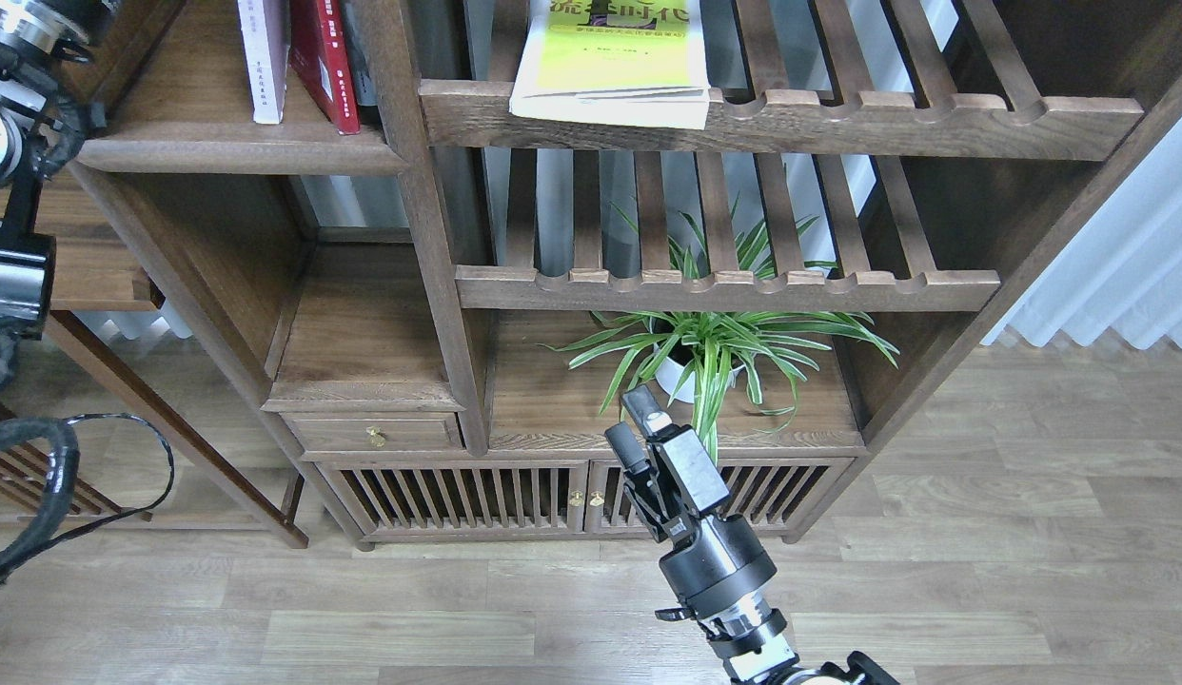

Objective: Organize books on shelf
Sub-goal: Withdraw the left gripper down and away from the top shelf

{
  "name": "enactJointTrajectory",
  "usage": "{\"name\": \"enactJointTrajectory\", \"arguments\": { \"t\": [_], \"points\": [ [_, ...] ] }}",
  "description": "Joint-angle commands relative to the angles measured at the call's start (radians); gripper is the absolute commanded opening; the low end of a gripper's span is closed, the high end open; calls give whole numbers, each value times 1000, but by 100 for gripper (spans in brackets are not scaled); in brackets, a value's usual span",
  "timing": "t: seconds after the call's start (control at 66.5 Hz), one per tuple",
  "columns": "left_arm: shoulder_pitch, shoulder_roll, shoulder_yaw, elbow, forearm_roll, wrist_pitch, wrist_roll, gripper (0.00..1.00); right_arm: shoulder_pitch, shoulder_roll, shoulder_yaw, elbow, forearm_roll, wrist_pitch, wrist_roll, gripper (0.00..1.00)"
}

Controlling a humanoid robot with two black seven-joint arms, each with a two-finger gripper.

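A pale lavender-white book (265, 59) and a red book (323, 63) stand upright side by side on the solid dark-brown shelf (220, 154) at the upper left. A yellow-green book (610, 59) with a white lower edge lies flat on the top slatted rack, right of the upright post. My right gripper (635, 426) is low in the middle, in front of the cabinet, open and empty, far below the books. My left arm (10, 276) runs up the left edge; its gripper is out of view beyond the top left corner.
A potted spider plant (713, 350) stands on the cabinet top just behind my right gripper. Two slatted racks with notched rails (724, 287) span the right bay. A small drawer (374, 434) and slatted doors (458, 497) are below. A white curtain (1133, 257) hangs at right.
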Motion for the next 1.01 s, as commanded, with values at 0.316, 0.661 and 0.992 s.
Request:
{"name": "enactJointTrajectory", "arguments": {
  "t": [0.316, 0.661, 0.992],
  "points": [
    [110, -8, -2, -69, -2, 0, 2, 88, 0, 0, 1, 5, 0, -3, 2, 100],
    [139, -1, -4, -135, -3, 0, 8, 88, 0, 0, 7, 3, 0, -2, 3, 100],
    [297, 57, 2, -244, -3, 0, 45, 88, 0, 0, 14, 5, 0, -2, 5, 100]
  ]
}}
